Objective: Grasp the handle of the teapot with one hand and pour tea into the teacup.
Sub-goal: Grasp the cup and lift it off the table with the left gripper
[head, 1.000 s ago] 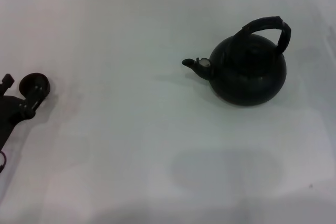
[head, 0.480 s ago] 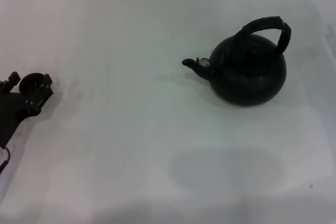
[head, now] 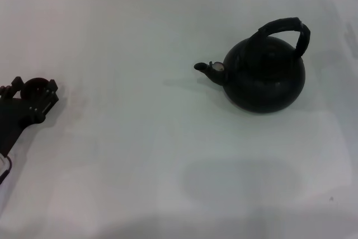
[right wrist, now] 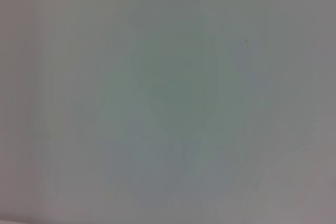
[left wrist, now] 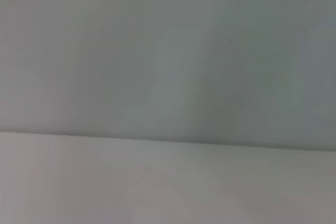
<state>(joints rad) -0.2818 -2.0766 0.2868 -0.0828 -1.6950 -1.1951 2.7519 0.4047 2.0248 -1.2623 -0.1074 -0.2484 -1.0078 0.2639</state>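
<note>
the teacup (head: pixel 37 88) is flanked by the spread fingers of the left gripper (head: pixel 34 92) at nine o'clock; it could be toppled. the teapot (head: pixel 264 76) stands untouched at two o'clock.

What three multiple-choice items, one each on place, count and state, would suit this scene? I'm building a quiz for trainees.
1. The teapot spout points toward the robot's:
A. left
B. right
C. own body

2. Robot grippers in the head view:
A. none
B. one
C. two

3. The handle is:
A. gripped
B. lying flat on the lid
C. free and arched upright

Answers:
1. A, the spout aims at the side where the teacup sits.
2. B, only the left gripper shows, at the teacup.
3. C, nothing touches the handle.
</note>
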